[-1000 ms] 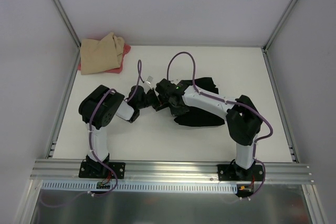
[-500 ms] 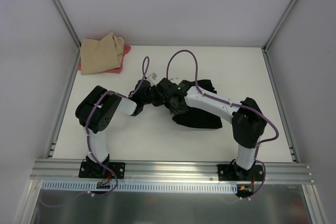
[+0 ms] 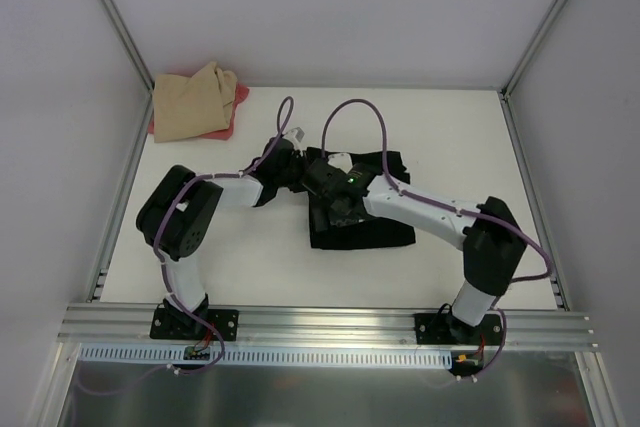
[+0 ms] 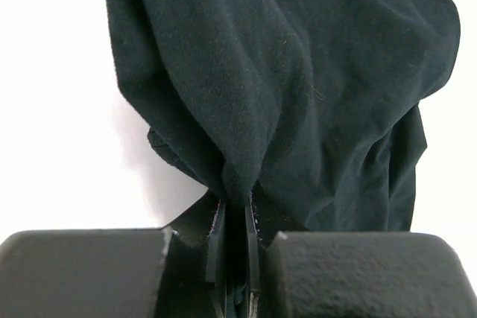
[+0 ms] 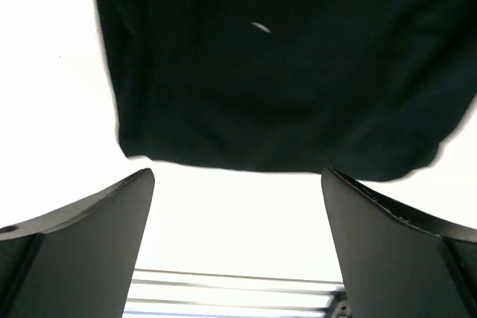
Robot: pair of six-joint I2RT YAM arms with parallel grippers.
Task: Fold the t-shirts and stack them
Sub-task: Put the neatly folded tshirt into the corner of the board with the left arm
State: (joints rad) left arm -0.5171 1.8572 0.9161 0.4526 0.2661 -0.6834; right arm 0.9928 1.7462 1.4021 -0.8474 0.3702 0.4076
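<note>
Left wrist view: black t-shirt (image 4: 298, 94) bunched in soft, deep folds.

Left arm (image 3: 232, 191), right arm (image 3: 420, 207) reach inward, wrists close; left jaws pinched, right jaws wide.

Tight in the middle, open at the edges.
Blocked at the middle of the bench (image 3: 250, 267) by the black t-shirt (image 3: 365, 235), left gripper (image 4: 233, 210) pinching its cloth, right gripper (image 5: 237, 184) spread wide just above it; blocked far-left by the tan shirt (image 3: 192, 102) heaped on the pink-red shirt (image 3: 228, 128). Open along the near strip and the right side.
</note>
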